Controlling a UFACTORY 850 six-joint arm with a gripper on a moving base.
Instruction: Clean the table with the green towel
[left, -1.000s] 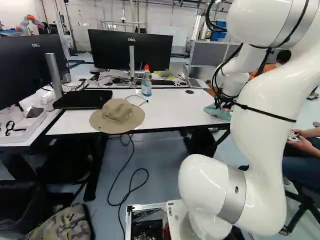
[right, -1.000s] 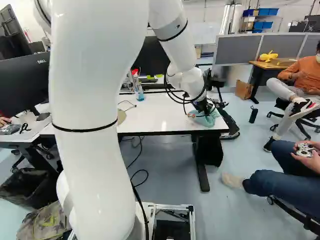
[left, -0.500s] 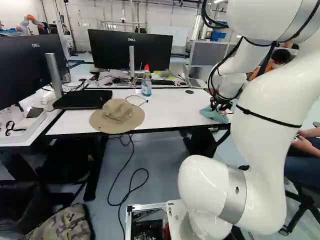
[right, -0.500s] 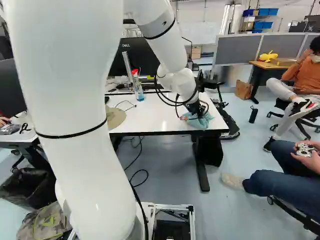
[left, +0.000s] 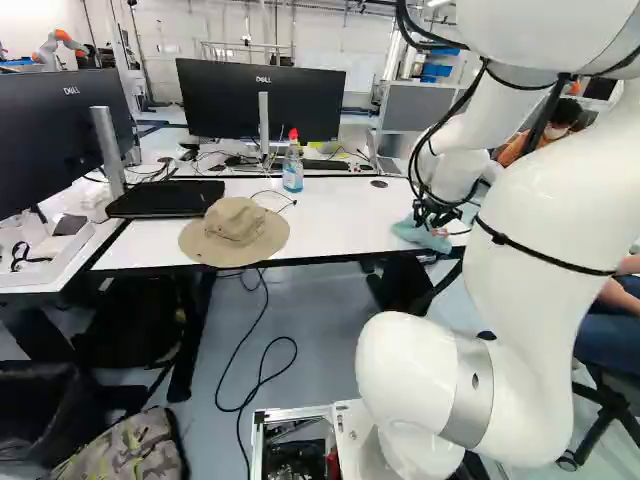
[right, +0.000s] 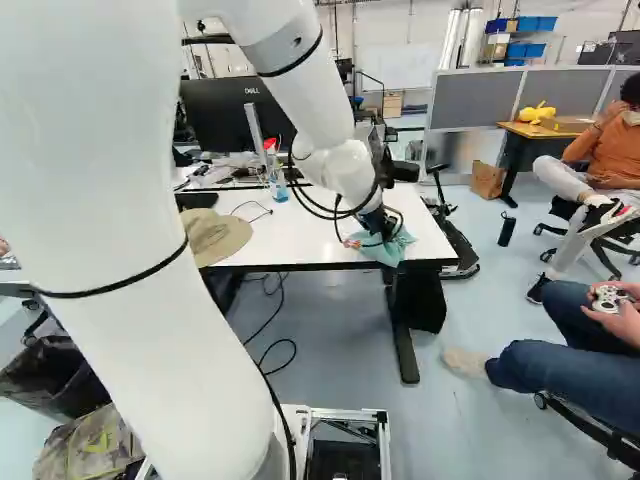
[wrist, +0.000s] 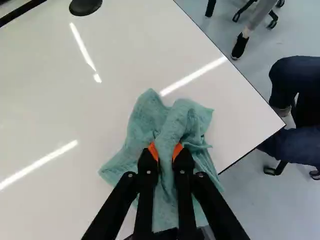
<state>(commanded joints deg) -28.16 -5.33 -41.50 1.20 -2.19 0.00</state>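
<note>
My gripper is low over the right part of the white table in the right base view, with the green towel bunched beneath it. The wrist view shows both orange pads of the gripper pressing a fold of the towel from two sides. The rest of the cloth spreads flat on the tabletop around the fingers, near a table corner. In the left base view the towel lies close to the table's front edge.
A tan hat and a spray bottle are on the table, with a thin cable between them. Monitors stand behind and at the left. A seated person's legs are beside the table's corner. Another robot stands far back.
The arm has swung leftward along the table's front part, and the gripped towel has slid with it over the surface. The base has stayed in place, as have the hat and bottle.
</note>
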